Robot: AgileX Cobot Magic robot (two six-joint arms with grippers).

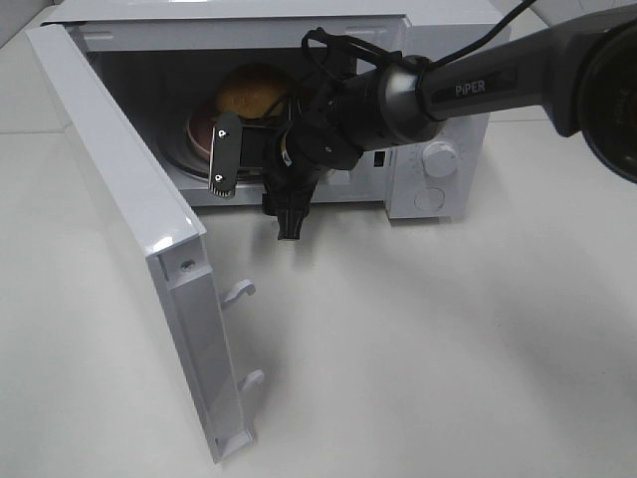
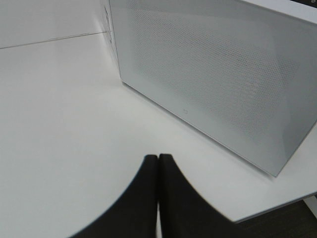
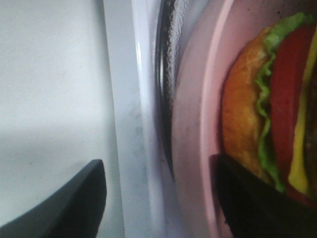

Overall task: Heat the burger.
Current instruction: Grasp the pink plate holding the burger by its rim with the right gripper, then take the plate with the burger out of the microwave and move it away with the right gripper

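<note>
The microwave (image 1: 438,119) stands at the far side of the white worktop (image 1: 448,349), its door (image 1: 129,229) swung wide toward 5 o'clock, the latch hooks on its free edge pointing into bare worktop. The burger (image 1: 254,92) sits inside the cavity on a pink plate (image 1: 199,129), toward the cavity's left half. The right pincer (image 1: 244,149) reaches in from 2 o'clock across the front sill; its fingers (image 3: 74,203) stand apart, one over the worktop outside the sill, the other over the plate, touching or just beside the burger's bottom bun, clamped on nothing. The left pincer (image 2: 158,198) has its fingers pressed together, empty, high over the worktop beside the microwave's open door, with open worktop around it.
</note>
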